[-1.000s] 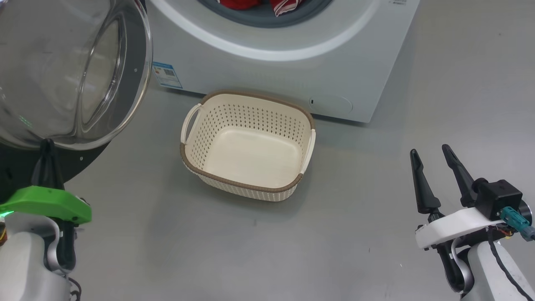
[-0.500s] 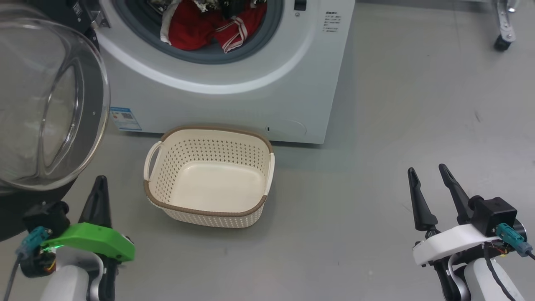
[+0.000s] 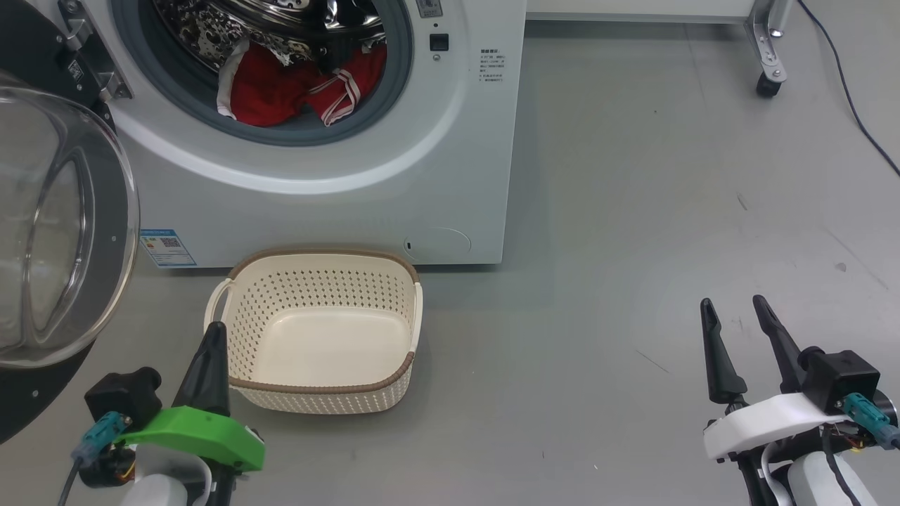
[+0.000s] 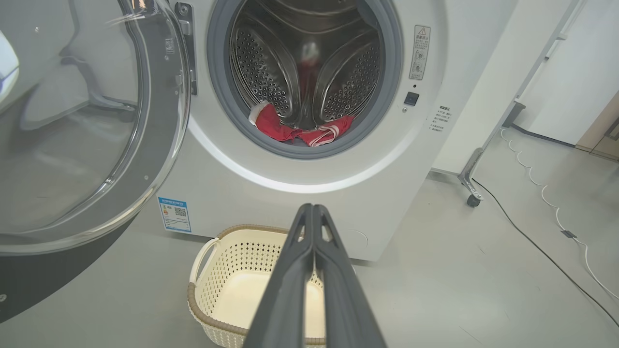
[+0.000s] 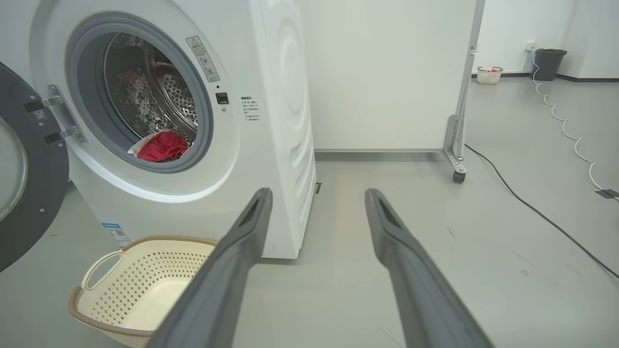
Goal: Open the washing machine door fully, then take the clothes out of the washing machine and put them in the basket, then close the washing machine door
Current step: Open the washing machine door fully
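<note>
The white washing machine stands ahead with its porthole uncovered. Its door, black-rimmed with a glass bowl, hangs swung out to the left. Red clothes with white trim lie at the drum's front lip. The cream basket sits empty on the floor before the washer. My left gripper is shut on nothing, at the basket's near left corner. At the lower right, away from the washer, my right gripper stands open and empty.
A white panel on castors stands right of the washer, with a black cable trailing over the grey floor. A dark bin and a small basket sit far back.
The head camera has tilted up, so the washer's opening and clothes came into view. My left gripper has drawn away from the door toward the basket. The right gripper stays open.
</note>
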Robot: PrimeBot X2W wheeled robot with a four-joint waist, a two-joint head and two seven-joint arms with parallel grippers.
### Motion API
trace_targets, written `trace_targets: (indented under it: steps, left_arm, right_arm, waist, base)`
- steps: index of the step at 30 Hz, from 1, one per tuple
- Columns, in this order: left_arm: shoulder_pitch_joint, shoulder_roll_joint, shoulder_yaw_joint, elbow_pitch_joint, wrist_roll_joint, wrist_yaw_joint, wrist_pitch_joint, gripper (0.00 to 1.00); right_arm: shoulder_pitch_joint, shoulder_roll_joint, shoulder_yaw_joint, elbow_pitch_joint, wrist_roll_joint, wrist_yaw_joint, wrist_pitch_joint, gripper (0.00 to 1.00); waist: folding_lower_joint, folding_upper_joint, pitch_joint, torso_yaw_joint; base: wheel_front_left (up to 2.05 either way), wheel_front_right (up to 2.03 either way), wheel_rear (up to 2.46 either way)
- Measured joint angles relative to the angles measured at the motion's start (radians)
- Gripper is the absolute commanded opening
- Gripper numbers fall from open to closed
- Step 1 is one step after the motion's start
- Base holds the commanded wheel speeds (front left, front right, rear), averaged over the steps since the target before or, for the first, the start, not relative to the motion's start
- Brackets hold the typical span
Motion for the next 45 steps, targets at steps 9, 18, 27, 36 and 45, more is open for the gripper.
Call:
trace_targets:
  steps: [9, 18, 27, 36, 45]
  left_arm:
    - [0.022, -0.003, -0.005, -0.029, 0.000, -0.007, -0.011, 1.00]
    - [0.031, -0.003, -0.006, -0.042, 0.004, -0.007, -0.012, 1.00]
    - [0.044, -0.016, -0.005, -0.054, 0.001, -0.007, -0.020, 1.00]
    - [0.044, -0.015, -0.006, -0.061, 0.017, -0.007, -0.021, 1.00]
    - [0.047, -0.014, -0.009, -0.071, 0.029, -0.007, -0.021, 1.00]
  right_arm:
    - [0.001, 0.002, 0.000, -0.012, 0.000, 0.001, 0.000, 1.00]
    - [0.014, 0.006, -0.002, -0.017, 0.000, 0.001, 0.000, 1.00]
    - [0.014, 0.008, -0.004, -0.022, 0.000, 0.001, 0.000, 1.00]
    - [0.015, 0.009, -0.010, -0.026, 0.000, 0.002, 0.000, 1.00]
    - [0.016, 0.010, -0.010, -0.027, 0.000, 0.002, 0.000, 1.00]
  waist:
    - [0.0000, 0.0000, -0.001, -0.006]
    - [0.0000, 0.0000, -0.001, -0.006]
    - [0.0000, 0.0000, 0.004, -0.006]
    - [0.0000, 0.0000, 0.000, 0.001]
    - [0.0000, 0.0000, -0.006, 0.006]
  base:
    - [0.00, 0.00, 0.00]
    - [0.00, 0.00, 0.00]
    - [0.00, 0.00, 0.00]
    - [0.00, 0.00, 0.00]
    - [0.00, 0.00, 0.00]
